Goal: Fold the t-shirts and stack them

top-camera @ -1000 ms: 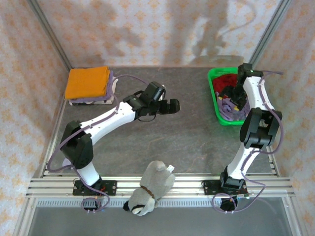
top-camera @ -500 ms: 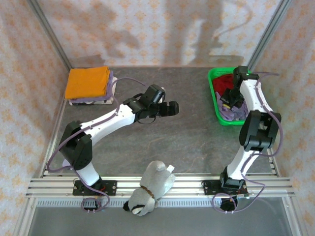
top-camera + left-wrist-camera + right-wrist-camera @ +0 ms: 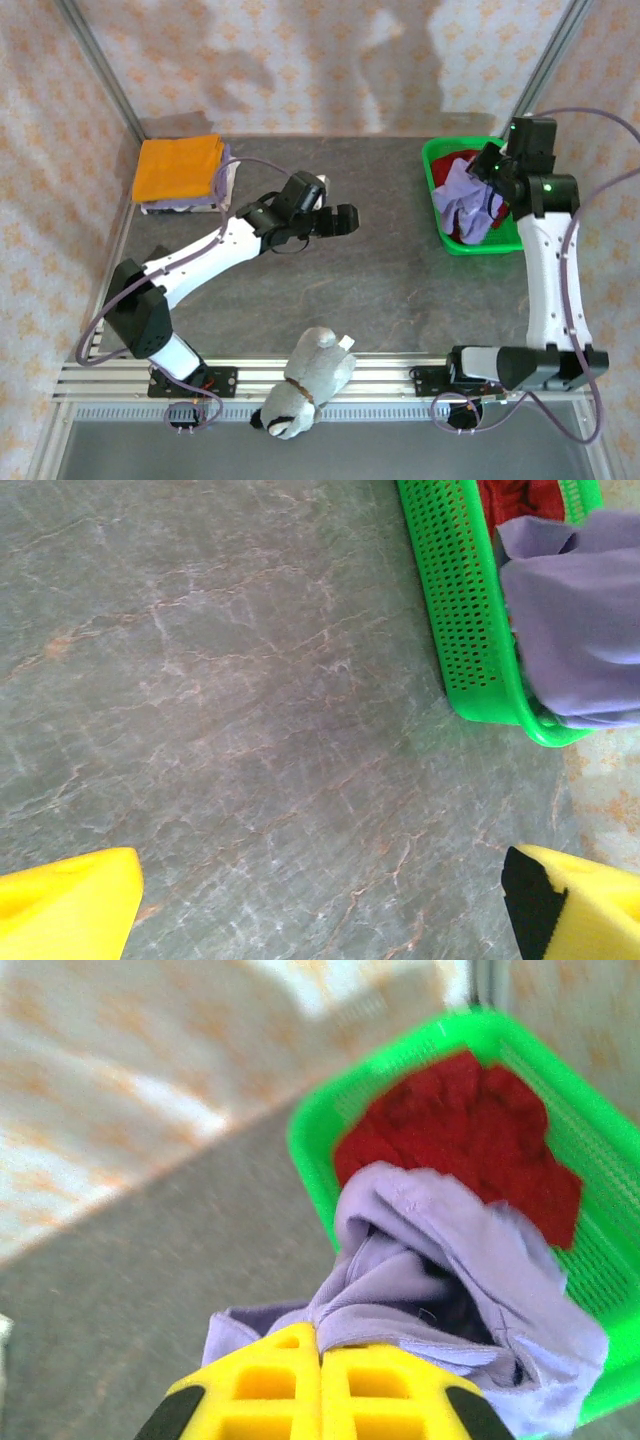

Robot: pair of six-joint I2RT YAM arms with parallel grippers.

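My right gripper (image 3: 492, 172) (image 3: 320, 1345) is shut on the lavender t-shirt (image 3: 468, 198) (image 3: 450, 1260), which hangs bunched from the jaws above the green basket (image 3: 436, 160) (image 3: 320, 1130). The dark red t-shirt (image 3: 460, 1135) (image 3: 466, 235) lies inside the basket beneath it. At the table's back left an orange t-shirt (image 3: 178, 167) rests folded on top of a stack. My left gripper (image 3: 343, 220) hovers open over the bare middle of the table, its yellow fingertips (image 3: 65, 905) wide apart. The left wrist view shows the lavender cloth (image 3: 580, 630) over the basket's rim (image 3: 465, 610).
A grey-and-white plush toy (image 3: 305, 382) lies on the front rail between the arm bases. Patterned walls close in the back and sides. The dark stone tabletop (image 3: 380, 280) stretches between the stack and the basket.
The right arm has lifted out of the basket, pulling the lavender t-shirt up with it. The left gripper has shifted slightly and stays open.
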